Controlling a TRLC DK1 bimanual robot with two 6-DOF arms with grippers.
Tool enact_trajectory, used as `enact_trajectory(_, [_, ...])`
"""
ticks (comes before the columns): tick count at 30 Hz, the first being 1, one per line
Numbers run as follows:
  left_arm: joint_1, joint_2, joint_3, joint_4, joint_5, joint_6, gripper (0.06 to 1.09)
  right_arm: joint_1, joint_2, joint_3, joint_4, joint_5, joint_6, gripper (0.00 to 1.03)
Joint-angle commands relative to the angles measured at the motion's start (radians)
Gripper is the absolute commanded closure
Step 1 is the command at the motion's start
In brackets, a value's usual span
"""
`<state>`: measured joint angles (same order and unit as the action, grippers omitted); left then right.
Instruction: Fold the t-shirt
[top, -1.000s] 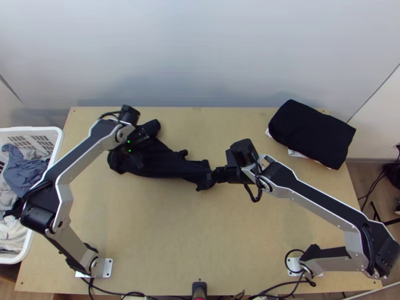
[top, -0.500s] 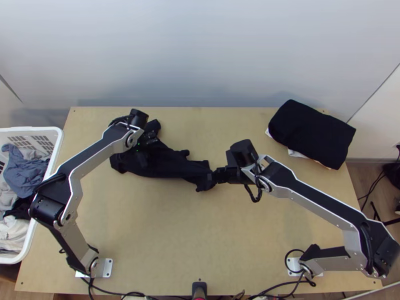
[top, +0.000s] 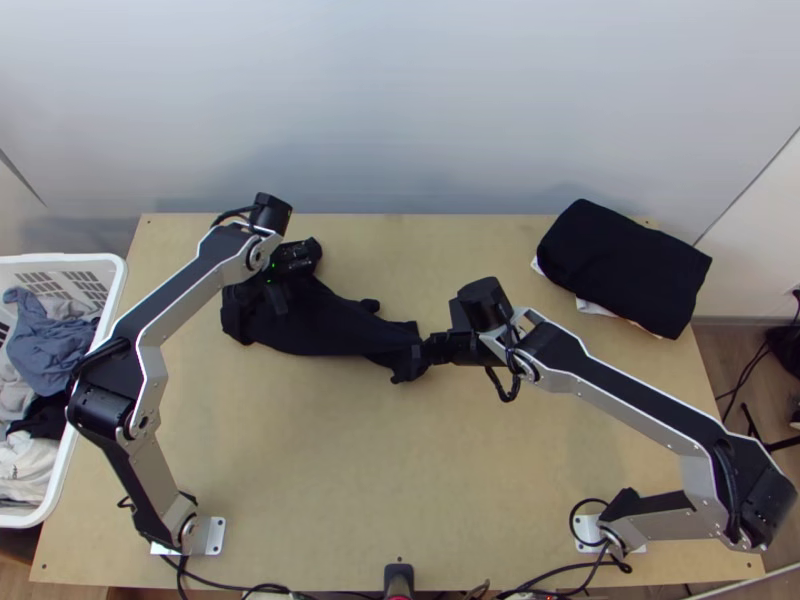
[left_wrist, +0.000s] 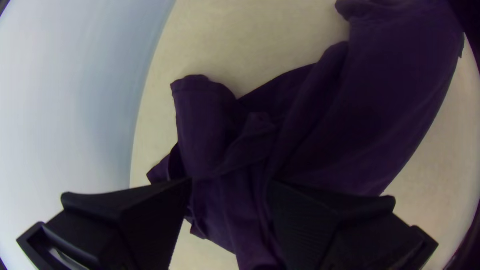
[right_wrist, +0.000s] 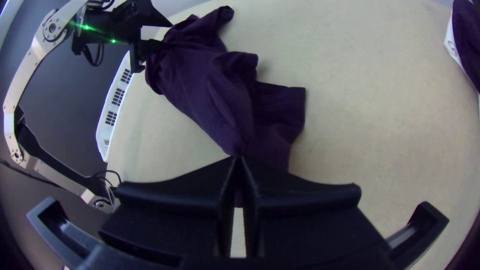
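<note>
A black fabric t-shirt (top: 325, 328) lies bunched and twisted on the pale wooden worktop (top: 400, 450), toward ten o'clock from its centre. My right claw (right_wrist: 237, 159), with flat black fingers, is closed on the shirt's narrow end, at the cloth's four o'clock. My left claw (left_wrist: 230, 184), of the same kind, is wide at its ten o'clock, with folds between the fingers. To spread it well, I should pick out one edge there, pinch few layers, anchor the right side, then draw apart gently; a thick grab would likely lock the twist in.
</note>
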<state>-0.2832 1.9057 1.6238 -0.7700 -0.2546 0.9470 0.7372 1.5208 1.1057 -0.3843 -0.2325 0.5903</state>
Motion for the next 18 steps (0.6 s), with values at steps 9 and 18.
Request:
enact_trajectory(9, [-0.027, 0.121, 0.196, -0.11, 0.037, -0.03, 0.32, 0.007, 0.007, 0.002, 0.002, -0.001, 0.003, 1.0])
enact_trajectory(18, [-0.03, 0.227, 0.455, -0.322, 0.092, -0.071, 0.32, 0.007, 0.009, 0.003, 0.005, -0.001, 0.013, 1.0])
